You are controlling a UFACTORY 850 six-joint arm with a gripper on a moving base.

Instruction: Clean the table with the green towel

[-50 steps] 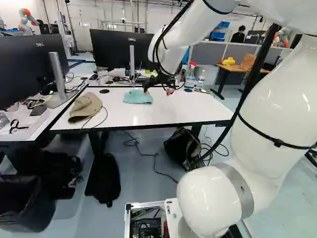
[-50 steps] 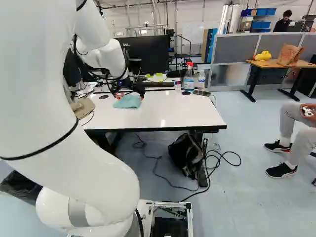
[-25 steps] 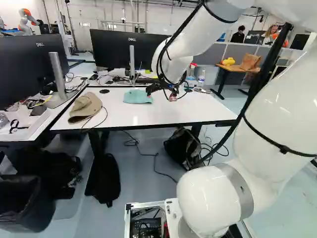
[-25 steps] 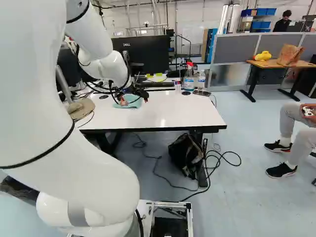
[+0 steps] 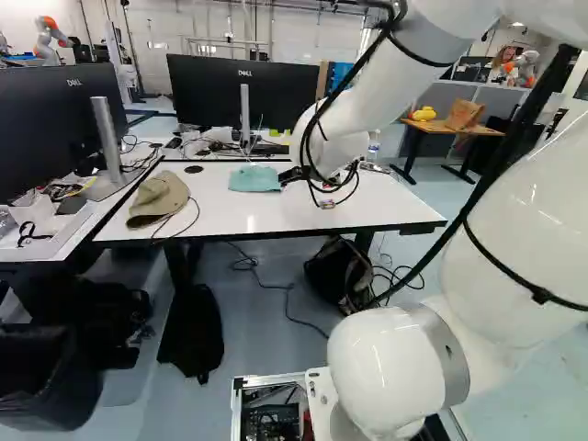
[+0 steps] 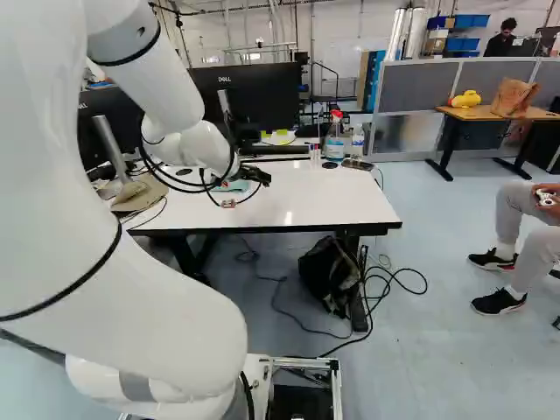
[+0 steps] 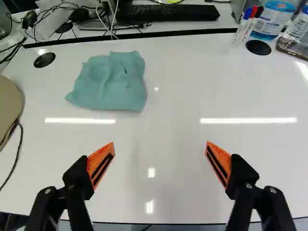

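1. Jaws of the gripper (image 6: 264, 178) stand wide apart over the white table (image 7: 173, 82).
2. Green towel (image 7: 111, 82): lies rumpled on the table, ahead of the jaws, nearer the hat-side one.
3. Tan hat (image 7: 8, 106): out beside that jaw and slightly ahead.
4. Markers (image 7: 244, 24) and spray bottle (image 6: 334, 140): farther ahead, toward the other jaw's side.
5. Keyboard (image 7: 168, 13): ahead, beyond the towel.
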